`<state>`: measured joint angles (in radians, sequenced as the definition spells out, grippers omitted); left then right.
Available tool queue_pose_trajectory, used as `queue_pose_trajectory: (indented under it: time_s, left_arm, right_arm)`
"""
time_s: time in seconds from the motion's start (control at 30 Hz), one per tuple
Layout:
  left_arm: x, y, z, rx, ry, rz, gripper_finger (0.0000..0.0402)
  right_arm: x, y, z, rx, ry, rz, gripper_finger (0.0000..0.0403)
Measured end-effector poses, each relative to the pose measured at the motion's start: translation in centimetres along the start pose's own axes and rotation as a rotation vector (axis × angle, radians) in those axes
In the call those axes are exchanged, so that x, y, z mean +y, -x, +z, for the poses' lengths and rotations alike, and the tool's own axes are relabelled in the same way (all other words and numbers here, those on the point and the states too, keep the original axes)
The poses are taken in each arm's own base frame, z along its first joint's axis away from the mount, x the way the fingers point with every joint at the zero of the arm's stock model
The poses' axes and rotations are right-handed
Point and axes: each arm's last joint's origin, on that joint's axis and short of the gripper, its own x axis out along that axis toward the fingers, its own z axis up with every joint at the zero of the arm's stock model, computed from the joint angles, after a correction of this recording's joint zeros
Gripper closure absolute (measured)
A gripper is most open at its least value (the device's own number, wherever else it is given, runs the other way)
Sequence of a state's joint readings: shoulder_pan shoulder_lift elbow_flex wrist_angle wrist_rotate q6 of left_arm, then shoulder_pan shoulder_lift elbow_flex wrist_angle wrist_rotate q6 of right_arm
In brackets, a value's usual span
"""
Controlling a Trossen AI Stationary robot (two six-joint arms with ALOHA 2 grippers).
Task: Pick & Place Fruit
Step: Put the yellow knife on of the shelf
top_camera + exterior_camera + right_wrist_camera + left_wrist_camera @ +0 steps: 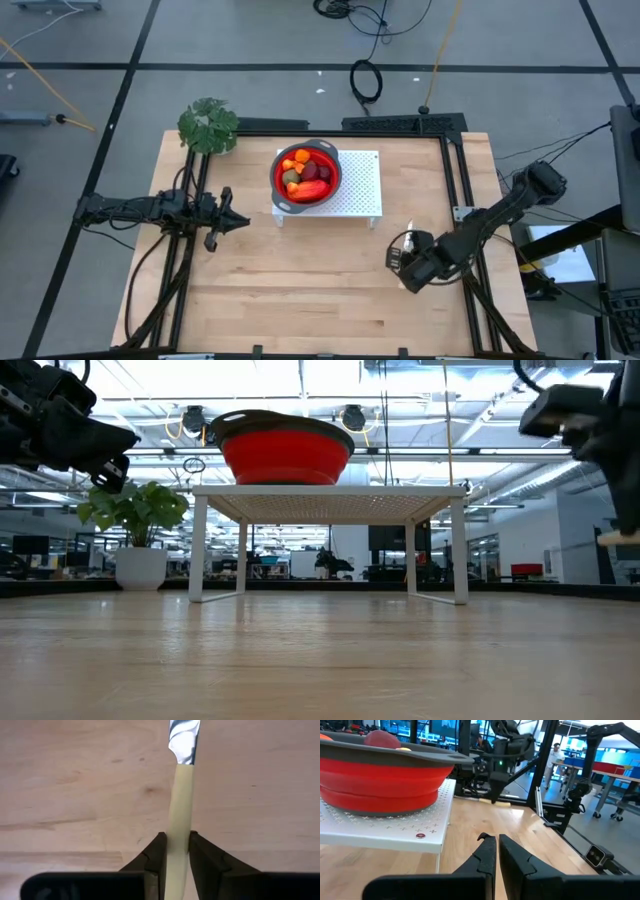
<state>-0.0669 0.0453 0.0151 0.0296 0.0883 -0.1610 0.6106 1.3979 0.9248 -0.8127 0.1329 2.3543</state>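
Several pieces of fruit (pixel 303 176) lie in a red grey-rimmed bowl (pixel 331 172) that stands on a white perforated stand (pixel 358 190) at the far middle of the table. My right gripper (pixel 175 845) hangs over the right side of the table, shut on a slim knife (pixel 180 795) with a pale handle and a shiny blade (pixel 184 740). In the high view this gripper (pixel 408 252) is to the near right of the stand. My left gripper (pixel 496 842) is shut on nothing, level, to the left of the stand (pixel 243 222). My right gripper pinches the knife's pale handle (pixel 179 827) between its two fingers, which lie across the handle. The fingers come steeply from above, pointing down. The knife is lifted clear of the table; its handle (pixel 620 538) shows roughly level in the low view.
A potted plant (pixel 208 125) stands at the far left corner. Bare wooden tabletop (pixel 300 290) stretches across the near half. Dark frame rails (pixel 455 190) run along the table's left and right sides.
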Motion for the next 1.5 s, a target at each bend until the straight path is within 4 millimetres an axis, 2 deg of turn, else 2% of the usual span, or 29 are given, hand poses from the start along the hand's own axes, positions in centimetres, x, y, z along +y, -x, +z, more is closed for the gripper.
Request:
queue_pose_trajectory:
  time_s: [0.3, 0.6, 0.97, 1.13, 1.3, 1.5]
  left_arm:
    - [0.0, 0.0, 0.1, -0.006, 0.007, -0.001, 0.0382]
    - [-0.1, 0.0, 0.3, -0.034, 0.029, -0.006, 0.0382]
    - [-0.1, 0.0, 0.4, -0.043, 0.074, -0.007, 0.0382]
    - [-0.1, 0.0, 0.4, -0.042, 0.076, -0.007, 0.0382]
    - [-0.1, 0.0, 0.4, -0.042, 0.076, -0.006, 0.0382]
    - [-0.1, 0.0, 0.4, -0.043, 0.080, -0.006, 0.0382]
  right_arm:
    - [-0.8, 4.5, 2.3, -0.021, 0.026, 0.190, 0.0347]
    - [-0.5, 6.6, 4.0, -0.106, 0.093, 0.340, 0.0349]
    - [3.9, 12.0, 6.5, -0.179, 0.229, 0.466, 0.0350]
    - [5.8, 13.7, 7.9, -0.217, 0.271, 0.491, 0.0351]
    - [7.7, 14.0, 9.5, -0.206, 0.314, 0.462, 0.0351]
    - [10.1, 13.3, 11.4, -0.188, 0.331, 0.479, 0.0351]
